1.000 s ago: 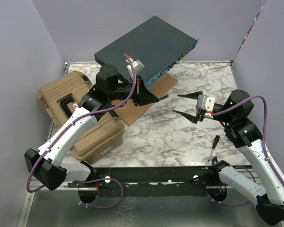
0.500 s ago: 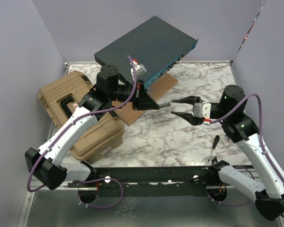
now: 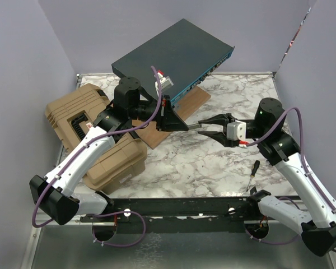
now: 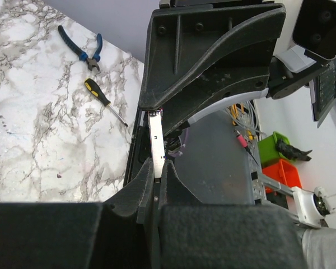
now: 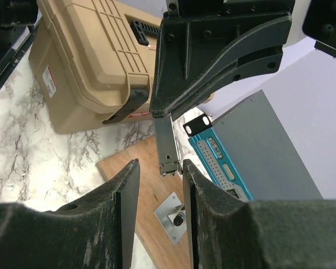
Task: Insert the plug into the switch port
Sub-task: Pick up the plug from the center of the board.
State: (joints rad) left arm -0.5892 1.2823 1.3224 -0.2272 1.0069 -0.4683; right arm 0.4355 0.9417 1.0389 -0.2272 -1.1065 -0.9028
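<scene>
We note left pincer [image 3: 185, 126] clamped shut on the plug [image 5: 168, 147], right pincer [image 3: 203, 128] part open astride the plug's free end, both above the desk [image 3: 201, 162], switch [image 3: 173, 56] behind.

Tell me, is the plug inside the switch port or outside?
Outside. The left gripper holds the plug in its shut jaws, apart from the switch, between the open jaws of the right gripper.

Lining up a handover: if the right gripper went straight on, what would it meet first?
The plug sits between the right gripper's fingers; first contact would probably be the left gripper holding it.
</scene>
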